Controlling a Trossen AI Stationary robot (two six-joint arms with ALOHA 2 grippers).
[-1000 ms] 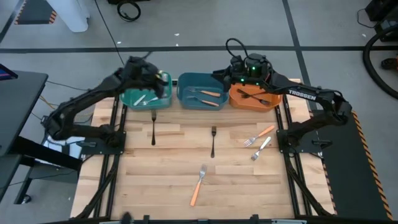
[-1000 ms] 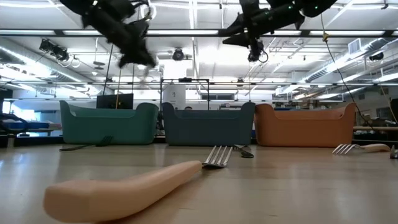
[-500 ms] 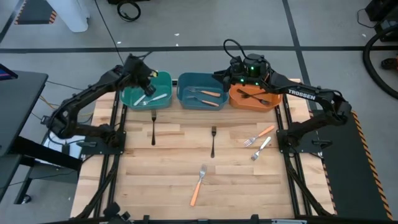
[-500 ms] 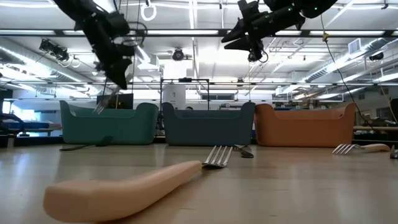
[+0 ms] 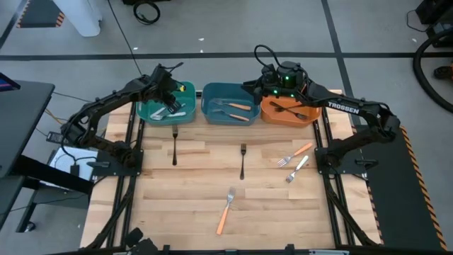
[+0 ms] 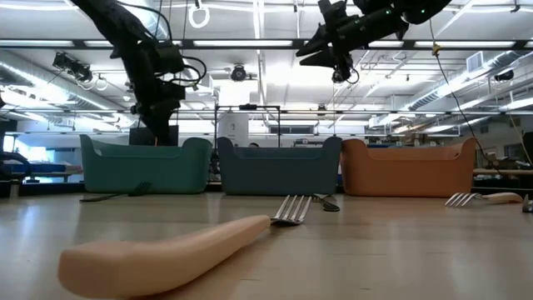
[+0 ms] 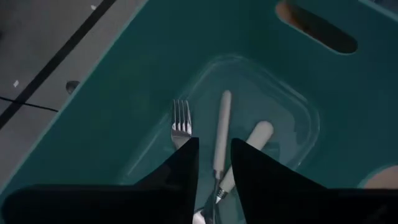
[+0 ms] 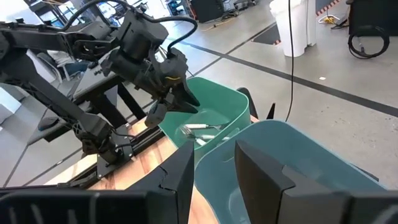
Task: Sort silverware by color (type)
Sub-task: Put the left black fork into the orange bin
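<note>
Teal bin [image 5: 167, 108] is the landmark: the left gripper [image 7: 214, 163] now hangs over it at about rim height, where a second ago it was up above the rim with a white fork dangling from it. Its fingers [image 7: 180, 167] stand a little apart with nothing pinched between them, and three white forks [image 7: 219, 142] lie on the bin floor below, so the drop looks done and this arm seems free for the next pick.

The right gripper [image 8: 214, 163] hovers over the blue bin [image 5: 228, 104], just beside the orange bin, fingers spread and empty; it has hardly moved.

Still to sort, all on the table in front of the bins: a black fork [image 5: 175, 145] nearest the teal bin's front wall, a second black fork [image 5: 242, 160] farther across, two forks [image 5: 295, 157] lying close together well off past the orange bin [image 5: 290, 111], and an orange-handled fork [image 5: 226, 211] farthest forward.

The left gripper's fingertips are about level with the bin rim, so I judge it should rise straight up before swinging. The table in front is roomy, with the forks well spaced.
</note>
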